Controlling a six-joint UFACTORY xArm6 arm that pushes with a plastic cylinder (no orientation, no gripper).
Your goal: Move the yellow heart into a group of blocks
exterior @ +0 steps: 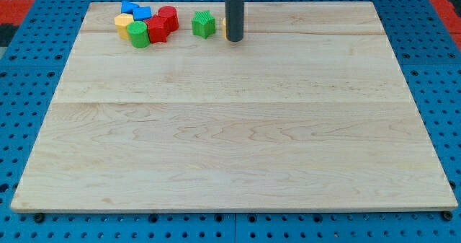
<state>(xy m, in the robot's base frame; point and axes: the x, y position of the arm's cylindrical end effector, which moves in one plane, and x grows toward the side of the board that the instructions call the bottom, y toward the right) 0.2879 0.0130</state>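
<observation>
My tip (pixel 234 39) rests on the wooden board (pixel 230 127) near the view's top, just right of centre-left. Only a thin yellow sliver of the yellow heart (pixel 225 28) shows at the rod's left edge; the rest is hidden behind the rod. A green star (pixel 204 24) stands a short way left of the tip. Further left is a tight group: two blue blocks (pixel 135 11), a yellow block (pixel 123 21), a green cylinder (pixel 137 34), a red block (pixel 157 29) and a red cylinder (pixel 168 16).
The board lies on a blue pegboard table (pixel 29 91). The board's top edge runs just behind the blocks.
</observation>
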